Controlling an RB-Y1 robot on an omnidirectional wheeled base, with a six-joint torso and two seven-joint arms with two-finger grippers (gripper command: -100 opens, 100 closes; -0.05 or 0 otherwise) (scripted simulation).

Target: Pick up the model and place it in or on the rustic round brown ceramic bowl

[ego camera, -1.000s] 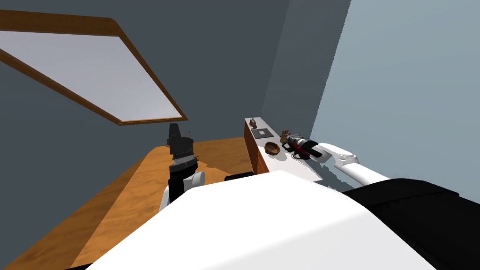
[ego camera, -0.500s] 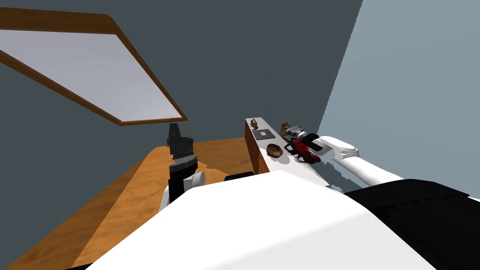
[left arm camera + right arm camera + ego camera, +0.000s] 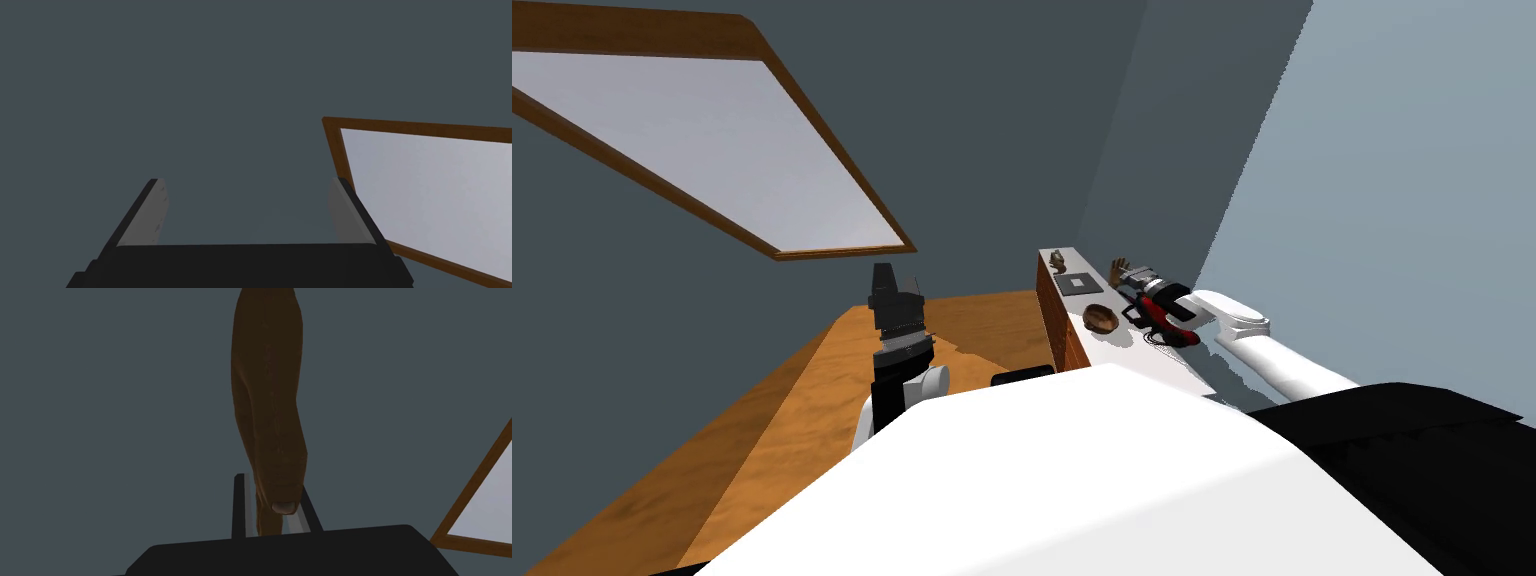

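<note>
Head view shows my right hand [image 3: 1129,276], squeezing the brown model [image 3: 1118,268], has lifted it near the bowl [image 3: 1099,318], so dropping comes next.

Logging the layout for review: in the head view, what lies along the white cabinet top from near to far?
Brown bowl → dark square mat → small brown figurine.

Model [image 3: 270,413] brown, skin-creased, matt; bowl [image 3: 1098,318] mottled brown; floor [image 3: 812,420] grained wood.

left claw [image 3: 247,182] raised, fingers spread wide. right arm [image 3: 1274,356] extended forward, right claw [image 3: 272,485] clamped on model [image 3: 270,388].
</note>
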